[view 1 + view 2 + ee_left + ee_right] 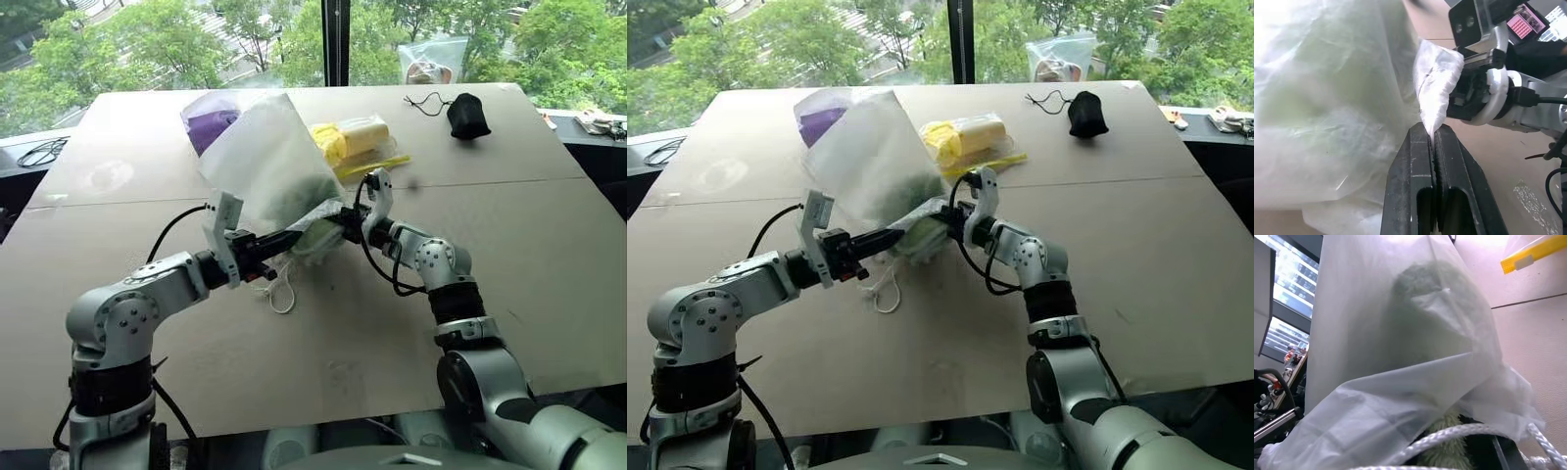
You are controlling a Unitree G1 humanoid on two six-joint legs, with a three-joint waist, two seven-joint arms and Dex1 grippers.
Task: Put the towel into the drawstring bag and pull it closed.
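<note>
White thin fabric of the bag (263, 157) stands lifted mid-frame, towel (1442, 318) showing green through it. Our left gripper (1433, 134) is pressed together, pinching the bag's rim. We can't tell the right gripper's (345, 223) state; it sits at the mouth beside the cord (1449, 435). Risk: towel still pokes out, so cinching could jam.

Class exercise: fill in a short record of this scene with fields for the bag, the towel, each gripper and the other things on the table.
bag: white drawstring bag, held up above the table
towel: green towel, showing through the bag's fabric
left gripper: shut on the bag's edge
right gripper: at the bag's mouth, grip unclear
cord: white loop hanging below
other things: yellow packet, black pouch
</note>
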